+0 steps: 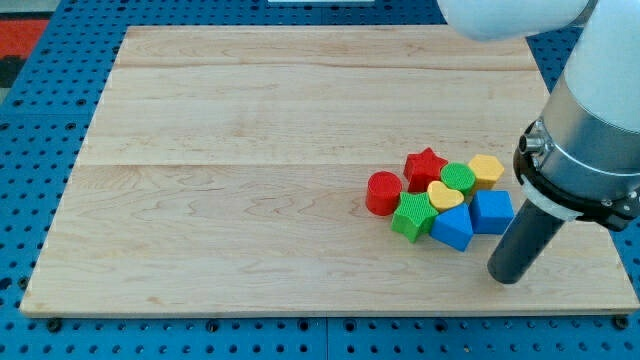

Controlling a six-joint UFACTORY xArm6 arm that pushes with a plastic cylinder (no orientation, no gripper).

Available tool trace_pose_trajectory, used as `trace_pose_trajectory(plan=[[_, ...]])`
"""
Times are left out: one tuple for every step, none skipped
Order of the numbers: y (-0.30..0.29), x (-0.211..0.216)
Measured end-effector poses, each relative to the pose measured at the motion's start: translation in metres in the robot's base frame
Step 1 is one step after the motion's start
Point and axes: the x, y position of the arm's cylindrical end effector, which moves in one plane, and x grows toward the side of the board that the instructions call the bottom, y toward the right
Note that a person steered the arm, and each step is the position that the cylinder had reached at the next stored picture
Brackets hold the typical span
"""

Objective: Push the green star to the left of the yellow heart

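The green star (413,216) lies on the wooden board (250,150) in a tight cluster at the view's lower right. It touches the yellow heart (446,195), which sits just to its upper right. My tip (506,276) is the lower end of the dark rod. It stands to the right of and below the cluster, just right of the blue blocks and apart from the green star.
The cluster also holds a red cylinder (383,192), a red star (426,166), a green cylinder (459,178), a yellow hexagon block (487,170), a blue cube (491,211) and a blue block (453,228). The arm's body (590,150) looms at the view's right.
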Motion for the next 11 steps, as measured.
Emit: trace_pose_trajectory(plan=[[0.000,0.000],[0.000,0.002],[0.000,-0.003],[0.000,-0.004],[-0.002,-0.005],[-0.028,-0.012],[-0.040,-0.015],[-0.053,-0.029],[-0.073,-0.039],[-0.087,-0.041],[-0.097,-0.042]])
